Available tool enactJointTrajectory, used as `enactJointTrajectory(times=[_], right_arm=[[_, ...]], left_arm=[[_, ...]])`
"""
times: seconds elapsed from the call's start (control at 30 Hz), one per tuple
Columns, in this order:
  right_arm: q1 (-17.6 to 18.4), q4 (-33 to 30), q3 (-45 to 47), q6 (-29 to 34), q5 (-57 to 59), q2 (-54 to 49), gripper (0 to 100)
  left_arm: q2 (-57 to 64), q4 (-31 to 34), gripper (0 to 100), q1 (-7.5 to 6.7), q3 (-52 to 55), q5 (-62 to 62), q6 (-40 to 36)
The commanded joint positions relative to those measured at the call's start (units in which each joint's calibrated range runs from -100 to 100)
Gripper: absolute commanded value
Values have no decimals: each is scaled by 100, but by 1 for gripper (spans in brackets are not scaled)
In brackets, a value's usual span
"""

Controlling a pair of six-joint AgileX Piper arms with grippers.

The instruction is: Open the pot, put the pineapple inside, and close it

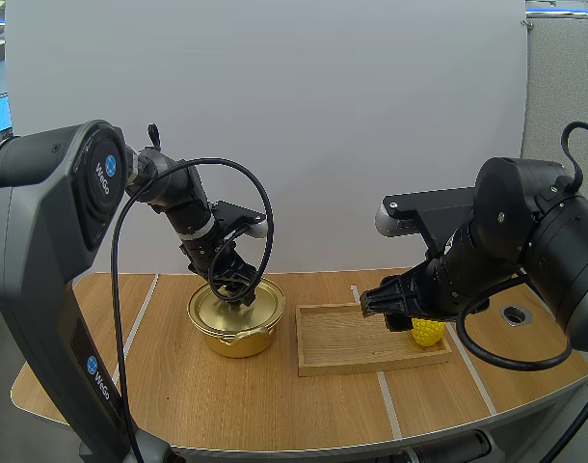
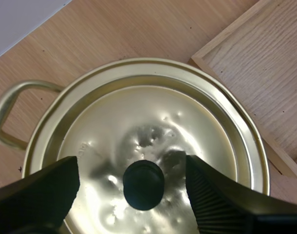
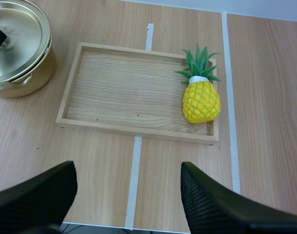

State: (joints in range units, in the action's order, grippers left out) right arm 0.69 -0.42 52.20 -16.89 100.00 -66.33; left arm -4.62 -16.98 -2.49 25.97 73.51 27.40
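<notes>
Overhead, left arm: my left gripper [image 1: 238,283] is down at the top of the pot [image 1: 238,326], which stands on the table [image 1: 178,386] just beside the wooden tray [image 1: 352,365].
Overhead, right arm: my right gripper [image 1: 388,307] hangs over the tray's end, and the pineapple [image 1: 428,333] shows partly behind it.
Left wrist, tool: my fingers [image 2: 36,195] are spread, one on each side of the black knob [image 2: 143,185], and they do not touch it.
Left wrist, pot: the lid [image 2: 139,122] sits flat and closed on the rim.
Left wrist, risk: the knob looks a little nearer to one finger. I judge that this finger would meet it first and push the lid or the whole pot sideways. The knob is small and round, so a shallow pinch can slip off.
Right wrist, tool: my fingers [image 3: 221,204] stand wide apart above the table and hold nothing.
Right wrist, pineapple: it lies on its side in a corner of the tray, close against the side wall, well apart from my fingertips.
Right wrist, risk: the wall leaves little room for a finger, so I may hit the tray and move it. The rounded body can also roll away from the pinch.
Both arms, risk: the pot is closed, so bringing the fruit too early would crowd my left arm over the pot.
</notes>
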Motion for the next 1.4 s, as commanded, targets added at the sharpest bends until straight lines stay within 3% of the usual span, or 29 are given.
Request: enactJointTrajectory(times=[0.0, 0.33, 0.43, 0.53, 0.57, 0.9, 1.37], right_arm=[[-16, -40, -58, -23, 0, -17, 100], [-16, -40, -58, -23, -49, -17, 100], [-16, -40, -58, -23, -49, -17, 100], [-16, -40, -58, -23, -49, -17, 100], [-16, -40, -58, -23, -49, -17, 100], [-16, -40, -58, -23, -49, -17, 100], [-16, -40, -58, -23, -49, -17, 100]], left_arm=[[-43, -5, 100, -20, -49, -69, 25], [-124, -5, 98, -20, -49, 59, 25], [-124, -5, 57, -20, -49, 59, 12], [-124, -5, 7, -20, -49, 59, 12], [-124, -5, 0, -20, -49, 59, 12], [123, -5, 0, -20, -49, 286, 12], [2216, 189, 0, -20, -876, 741, -132]])
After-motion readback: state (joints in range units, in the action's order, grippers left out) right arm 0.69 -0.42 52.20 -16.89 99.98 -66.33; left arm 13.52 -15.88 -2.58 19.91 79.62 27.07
